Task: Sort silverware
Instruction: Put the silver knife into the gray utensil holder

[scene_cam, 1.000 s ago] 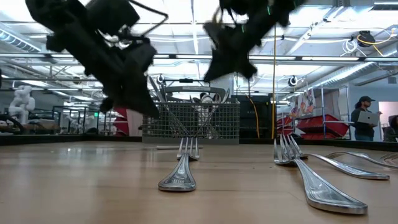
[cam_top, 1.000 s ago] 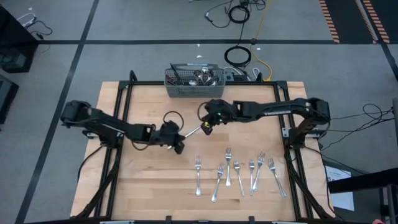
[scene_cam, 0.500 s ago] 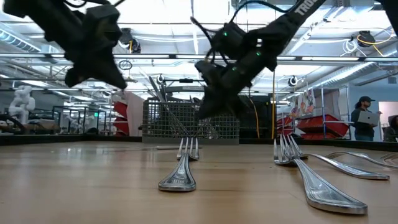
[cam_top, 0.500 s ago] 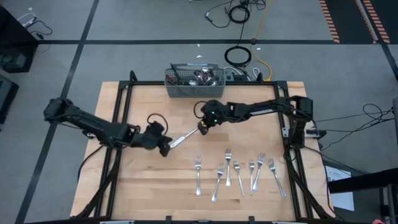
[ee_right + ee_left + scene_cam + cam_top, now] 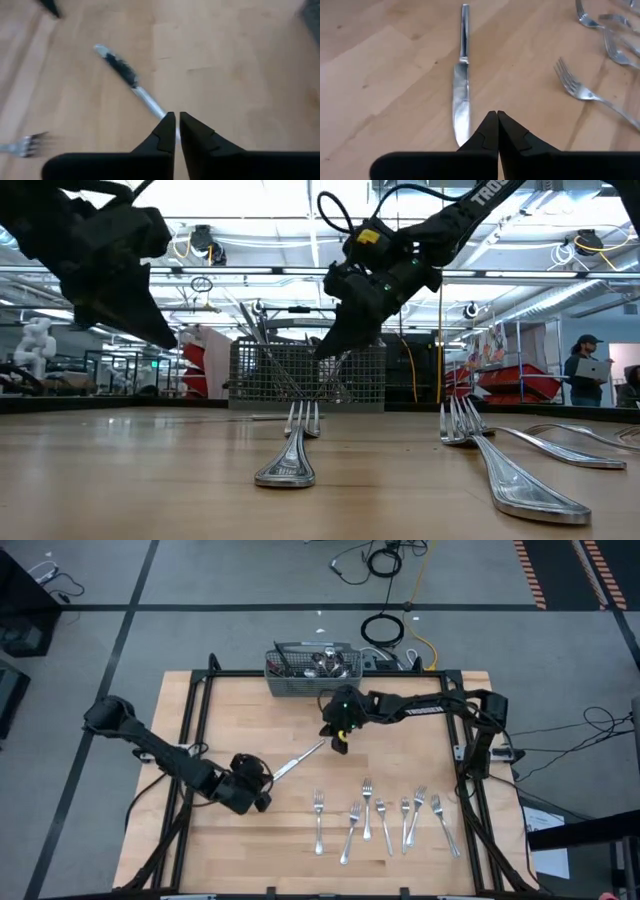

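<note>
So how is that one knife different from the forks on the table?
The knife lies alone, slanted, between the two grippers, while the forks sit together in a rough row nearer the table's front edge. The knife has a long flat blade; each fork ends in prongs. In the high view, the forks mostly point their prongs toward the basket, whereas the knife lies diagonally. Both are shiny silver metal, lying flat on the wooden table, and neither is being held.

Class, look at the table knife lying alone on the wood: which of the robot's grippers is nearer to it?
Roughly equal; the right looks marginally nearer. The right gripper hovers at the handle end of the knife, toward the basket. The left gripper is just beyond the blade tip, on the opposite side.
</note>
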`<state>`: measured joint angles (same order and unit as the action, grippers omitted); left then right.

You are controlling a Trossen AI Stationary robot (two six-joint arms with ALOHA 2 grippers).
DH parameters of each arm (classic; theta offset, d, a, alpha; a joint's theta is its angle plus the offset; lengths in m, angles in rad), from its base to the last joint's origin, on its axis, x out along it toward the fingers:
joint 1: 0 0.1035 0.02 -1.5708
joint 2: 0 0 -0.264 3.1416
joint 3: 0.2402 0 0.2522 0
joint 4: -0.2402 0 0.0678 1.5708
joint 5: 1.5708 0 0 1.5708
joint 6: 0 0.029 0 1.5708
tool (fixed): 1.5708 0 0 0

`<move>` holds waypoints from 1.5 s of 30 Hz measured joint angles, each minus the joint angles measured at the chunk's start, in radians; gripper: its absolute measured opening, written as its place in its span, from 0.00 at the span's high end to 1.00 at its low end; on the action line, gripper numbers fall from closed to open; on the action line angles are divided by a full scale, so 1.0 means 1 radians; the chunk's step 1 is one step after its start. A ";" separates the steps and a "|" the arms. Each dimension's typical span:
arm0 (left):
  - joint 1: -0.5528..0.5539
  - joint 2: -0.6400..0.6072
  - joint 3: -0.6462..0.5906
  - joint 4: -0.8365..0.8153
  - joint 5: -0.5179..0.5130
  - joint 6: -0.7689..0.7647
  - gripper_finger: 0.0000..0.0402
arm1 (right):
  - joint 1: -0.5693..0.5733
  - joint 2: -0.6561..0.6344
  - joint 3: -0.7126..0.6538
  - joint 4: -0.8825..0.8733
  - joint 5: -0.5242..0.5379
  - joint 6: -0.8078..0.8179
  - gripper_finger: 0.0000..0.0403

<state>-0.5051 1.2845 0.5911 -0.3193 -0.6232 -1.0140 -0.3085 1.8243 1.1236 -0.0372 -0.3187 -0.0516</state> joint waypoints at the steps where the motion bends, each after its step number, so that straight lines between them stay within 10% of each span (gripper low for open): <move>1: -0.009 0.002 0.000 0.003 -0.009 -0.019 1.00 | -0.007 -0.002 0.000 0.001 0.001 -0.007 0.93; 10: -0.021 0.098 0.000 -0.046 -0.014 -0.245 1.00 | -0.018 -0.004 0.009 -0.005 0.004 0.017 0.73; 17: -0.013 0.112 0.001 -0.029 -0.012 -0.452 0.98 | -0.018 -0.004 0.025 -0.047 0.086 0.091 0.97; 28: -0.015 0.088 0.000 -0.029 -0.002 -0.805 0.97 | 0.028 0.049 0.025 -0.058 0.088 0.145 1.00; 45: -0.067 0.062 0.000 -0.023 0.000 -0.838 0.97 | 0.051 0.130 0.025 -0.030 0.164 0.120 1.00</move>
<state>-0.5716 1.3460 0.5911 -0.3428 -0.6234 -1.8519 -0.2574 1.9540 1.1484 -0.0669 -0.1551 0.0689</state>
